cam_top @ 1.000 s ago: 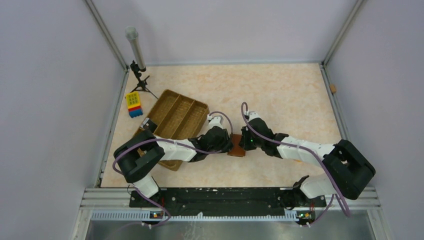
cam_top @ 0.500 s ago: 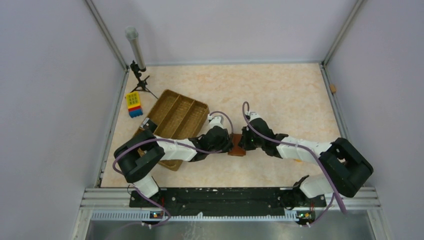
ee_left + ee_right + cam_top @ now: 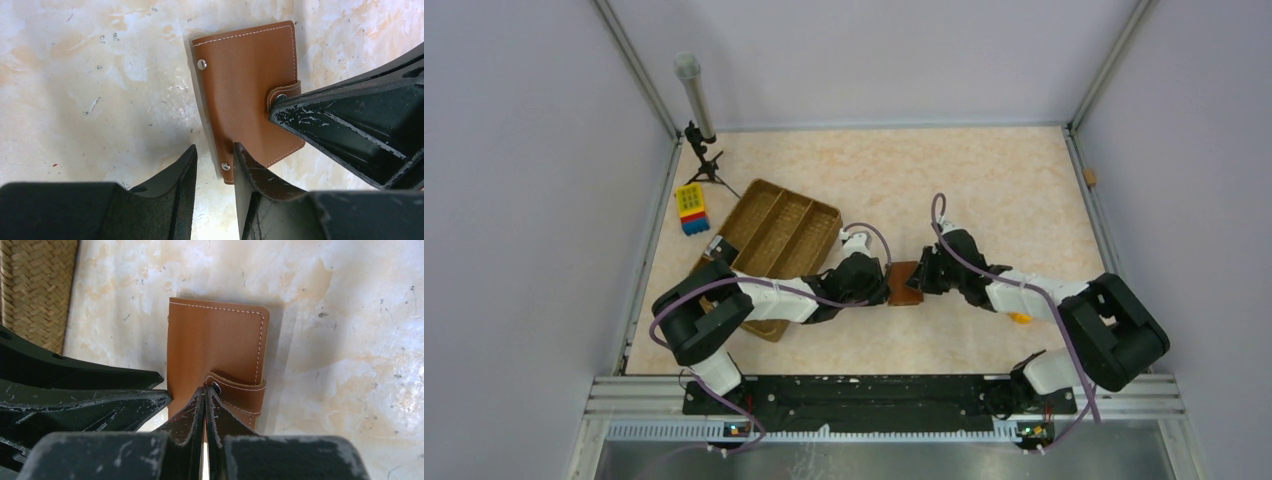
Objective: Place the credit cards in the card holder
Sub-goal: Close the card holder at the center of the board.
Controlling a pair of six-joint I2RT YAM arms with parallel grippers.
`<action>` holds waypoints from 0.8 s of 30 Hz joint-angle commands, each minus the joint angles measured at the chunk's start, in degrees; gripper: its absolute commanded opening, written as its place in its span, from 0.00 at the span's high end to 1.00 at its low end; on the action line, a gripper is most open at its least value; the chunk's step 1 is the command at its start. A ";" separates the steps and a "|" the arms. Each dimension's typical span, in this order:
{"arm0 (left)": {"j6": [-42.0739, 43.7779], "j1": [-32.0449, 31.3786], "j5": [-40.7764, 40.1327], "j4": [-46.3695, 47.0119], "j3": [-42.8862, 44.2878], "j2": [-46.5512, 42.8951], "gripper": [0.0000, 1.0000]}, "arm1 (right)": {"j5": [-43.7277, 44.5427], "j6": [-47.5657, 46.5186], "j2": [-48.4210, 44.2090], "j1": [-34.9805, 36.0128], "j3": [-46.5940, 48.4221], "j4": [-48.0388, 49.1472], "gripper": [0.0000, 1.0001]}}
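— Where's the brown stitched-leather card holder (image 3: 905, 283)?
— Flat on the marbled table (image 3: 984, 180), between my grippers. My left gripper (image 3: 215, 148) straddles its studded edge, a quarter open, holding nothing.
— The right?
— My right gripper (image 3: 205, 388) is closed tight, tips at the snap strap (image 3: 240, 390). Its camera, not the left's, shows the woven tray (image 3: 35, 285).

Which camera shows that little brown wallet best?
The left wrist view: the card holder shows nearly whole, its stitching and strap sharp. The right wrist view hides its lower part behind the right gripper. From the top it is only a small brown patch.
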 commanded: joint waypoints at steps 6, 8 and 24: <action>2.48 -0.17 -1.99 -12.38 0.52 -0.55 0.64 | -4.51 3.88 4.94 -6.27 -5.55 3.66 1.00; 3.28 -0.17 -2.34 -13.33 1.52 -1.72 0.63 | -5.73 4.95 5.68 -7.80 -6.51 5.11 1.00; 9.90 6.75 5.71 -10.17 15.65 5.68 0.62 | -9.87 10.73 13.34 -12.84 -11.08 14.52 1.00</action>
